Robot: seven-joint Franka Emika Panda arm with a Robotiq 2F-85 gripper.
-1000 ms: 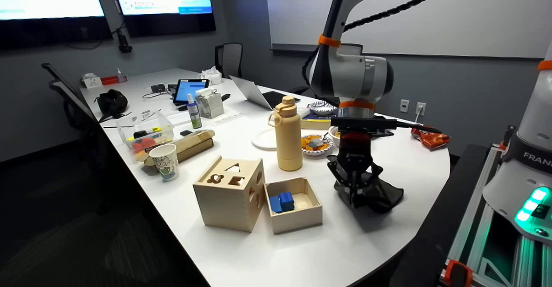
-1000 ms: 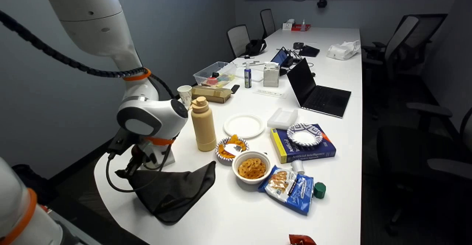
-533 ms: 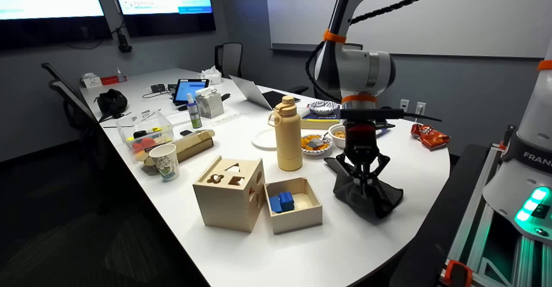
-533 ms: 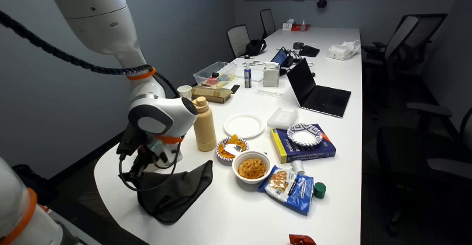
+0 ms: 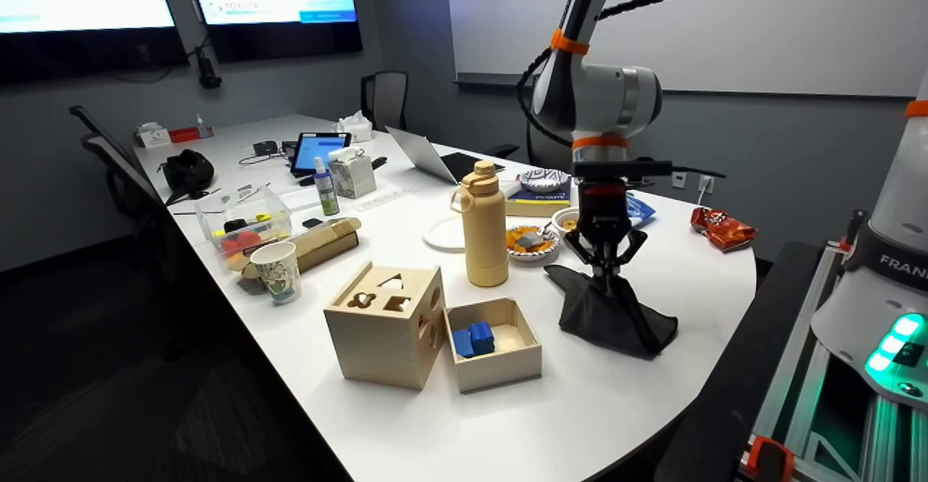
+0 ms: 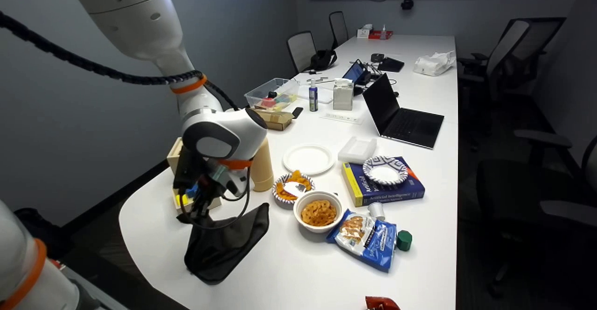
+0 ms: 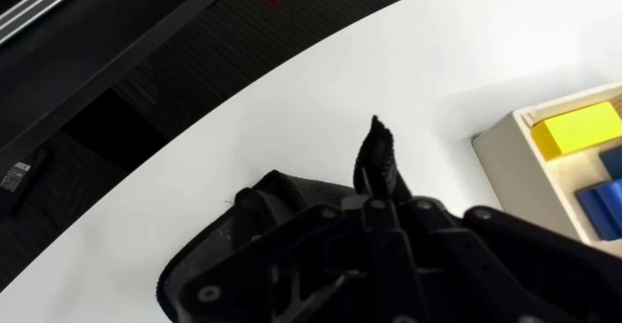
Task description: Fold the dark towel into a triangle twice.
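Note:
The dark towel (image 5: 616,322) lies partly folded on the white table, its middle drawn up into a peak under my gripper (image 5: 606,273). The gripper is shut on a towel edge and holds it above the table. In an exterior view, the towel (image 6: 226,244) spreads from below the gripper toward the bowls, with a far corner (image 6: 262,214) lying out flat. In the wrist view, a pinched corner of towel (image 7: 376,160) sticks out past the closed fingertips, and more folded towel (image 7: 311,192) lies behind the gripper. The rest is hidden by the gripper.
An open wooden box (image 5: 500,366) with blocks and a shape-sorter cube (image 5: 384,330) stand beside the towel. A tan bottle (image 5: 486,232), a snack bowl (image 6: 318,212) and a blue bag (image 6: 364,240) are near. The table's curved edge (image 7: 272,70) is close.
The gripper has risen, pulling the held towel edge up into a peak. In an exterior view, the arm has moved right, uncovering the wooden boxes; the far towel corner has barely moved.

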